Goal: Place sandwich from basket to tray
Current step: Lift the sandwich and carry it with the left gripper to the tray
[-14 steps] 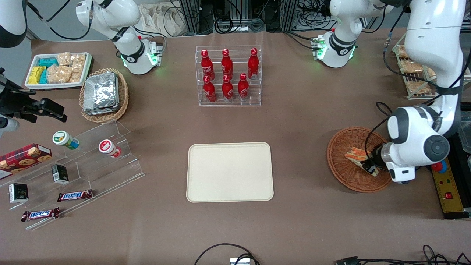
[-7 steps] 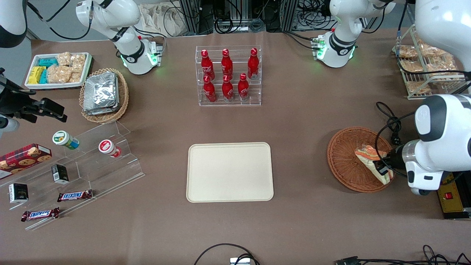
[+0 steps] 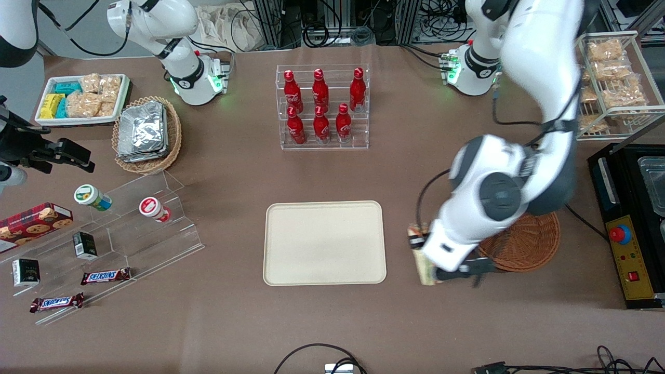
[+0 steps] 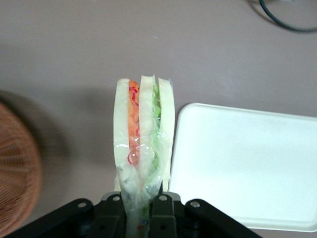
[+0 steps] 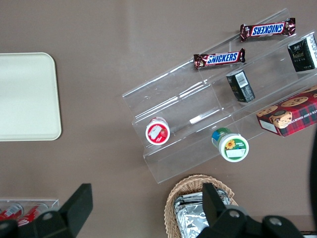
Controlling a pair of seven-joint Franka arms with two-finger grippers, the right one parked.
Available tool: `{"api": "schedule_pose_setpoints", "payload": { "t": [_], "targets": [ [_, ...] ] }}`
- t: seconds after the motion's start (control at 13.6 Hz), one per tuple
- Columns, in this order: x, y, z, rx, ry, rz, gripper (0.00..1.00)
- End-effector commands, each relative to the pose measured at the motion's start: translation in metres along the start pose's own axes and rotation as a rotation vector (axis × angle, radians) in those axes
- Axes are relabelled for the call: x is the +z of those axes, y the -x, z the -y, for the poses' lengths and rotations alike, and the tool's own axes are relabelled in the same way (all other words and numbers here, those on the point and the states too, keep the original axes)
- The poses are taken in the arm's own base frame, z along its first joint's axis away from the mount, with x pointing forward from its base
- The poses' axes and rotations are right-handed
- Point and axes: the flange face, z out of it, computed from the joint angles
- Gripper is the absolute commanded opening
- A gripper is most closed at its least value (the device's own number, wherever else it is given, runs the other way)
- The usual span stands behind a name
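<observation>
Brown cloth covered the long table (image 3: 415, 322), with the cream tray (image 3: 324, 243) lying near its middle and the reddish wicker basket (image 3: 524, 244) toward the working arm's end. The left gripper (image 3: 427, 259) hung above bare cloth between the two, just beside the tray's edge and clear of the basket's rim. Its fingers (image 4: 161, 203) were pinched narrow on the sandwich (image 4: 143, 134), gripping the wrapped wedge at one end so that the white bread slices with their orange and green filling stuck out past the fingertips, edge-on to the wrist camera. The sandwich touched neither tray nor basket. Half a second before, the gripper had been down over the basket with the sandwich tilted against the weave; since then the arm had swung across toward the tray and the basket sat with nothing showing in it. From the front, the arm's white wrist covered most of the sandwich and part of the basket, so only a strip of the wedge showed beside the wrist. At the wrist camera the end of the wrap vanished between the black fingers, and the basket showed only as a blurred brown arc.
</observation>
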Motion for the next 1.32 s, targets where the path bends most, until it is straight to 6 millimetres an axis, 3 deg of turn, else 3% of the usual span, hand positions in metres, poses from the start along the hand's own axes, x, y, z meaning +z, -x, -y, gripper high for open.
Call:
{"api": "schedule_pose_setpoints", "payload": {
  "t": [0.0,0.29,0.81,0.95,1.03,1.1,1.17,1.25],
  "targets": [
    [0.029,0.007,-0.040,0.048,0.013,-0.018,0.00],
    [0.099,0.044,-0.091,0.137,-0.016,0.027,0.00],
    [0.162,0.060,-0.089,0.148,0.003,0.006,0.01],
    [0.166,0.061,-0.088,0.147,0.005,0.003,0.09],
    [0.166,0.061,-0.088,0.148,0.005,0.003,0.27],
    [0.163,0.059,-0.087,0.151,0.006,0.000,0.72],
    [0.161,0.058,-0.086,0.151,0.007,-0.002,1.00],
    [0.158,0.058,-0.087,0.157,0.008,-0.007,1.00]
  ]
}}
